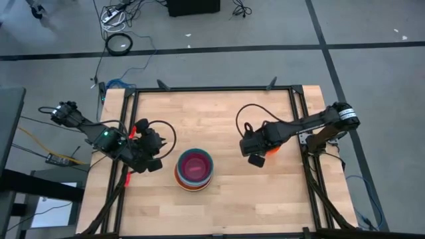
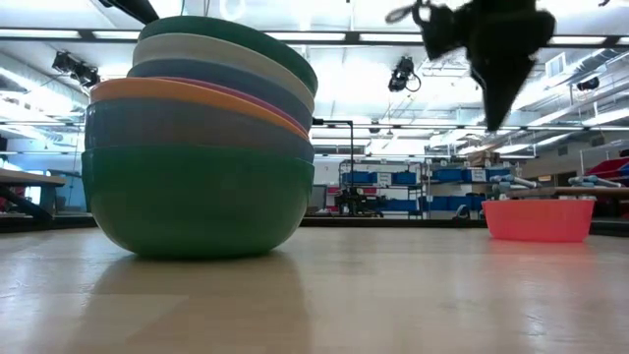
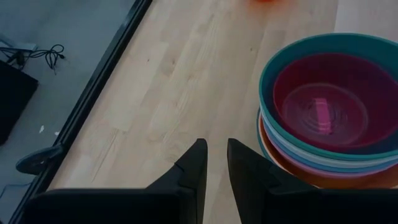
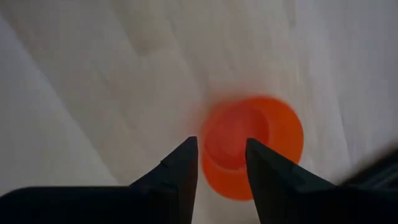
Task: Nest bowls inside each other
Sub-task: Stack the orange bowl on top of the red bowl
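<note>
The right tool [image 4: 221, 165], fingers apart and empty, hovers over the red-orange bowl [image 4: 252, 144] near the counter's right edge (stack [image 1: 194, 170] mid-counter); left tool [image 3: 216, 167] narrowly parted, empty.

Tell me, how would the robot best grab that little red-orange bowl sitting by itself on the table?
Probably by its rim, coming straight down from above. The red-orange bowl sits upright and open-side up, apart from the stack of bowls, so one finger can slip inside and one outside the thin wall. The right gripper hangs over it, fingers parted, near the rim closest to it. The left gripper waits beside the stack.
</note>
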Motion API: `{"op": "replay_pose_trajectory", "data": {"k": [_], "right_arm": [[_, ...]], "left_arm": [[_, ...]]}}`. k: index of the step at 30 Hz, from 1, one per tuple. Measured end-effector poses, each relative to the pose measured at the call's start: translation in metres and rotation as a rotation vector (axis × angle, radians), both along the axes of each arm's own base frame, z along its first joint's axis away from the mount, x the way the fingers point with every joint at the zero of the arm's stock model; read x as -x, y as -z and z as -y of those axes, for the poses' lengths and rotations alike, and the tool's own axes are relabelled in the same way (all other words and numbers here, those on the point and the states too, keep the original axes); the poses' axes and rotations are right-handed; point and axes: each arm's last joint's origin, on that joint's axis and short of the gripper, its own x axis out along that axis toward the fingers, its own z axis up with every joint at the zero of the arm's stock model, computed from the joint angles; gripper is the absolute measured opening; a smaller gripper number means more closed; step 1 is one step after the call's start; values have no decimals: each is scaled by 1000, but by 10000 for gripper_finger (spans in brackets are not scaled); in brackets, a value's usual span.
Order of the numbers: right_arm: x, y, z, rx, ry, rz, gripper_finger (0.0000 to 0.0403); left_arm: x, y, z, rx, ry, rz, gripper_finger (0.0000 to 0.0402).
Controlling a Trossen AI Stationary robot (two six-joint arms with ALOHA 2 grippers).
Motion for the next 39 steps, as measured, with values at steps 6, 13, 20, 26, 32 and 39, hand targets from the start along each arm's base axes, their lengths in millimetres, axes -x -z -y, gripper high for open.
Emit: {"op": "replay_pose_trajectory", "data": {"k": [6,13,20,26,32,39], "right_arm": [[14,32,3,11,60,-101,119],[17,60,1,-62,88,-75,117],[17,70,4,-106,138,-46,120],[23,82,13,-102,171,-75,128],[29,99,18,-107,177,-66,128],[32,112,20,-149,121,-63,48]], "left_arm": [[0,0,0,0,0,0,72],[0,0,0,0,0,0,72],[0,0,0,3,-3,1,72],[0,0,0,4,-4,2,72],[0,0,0,3,-4,2,72],[0,0,0,3,-3,2,72]]}}
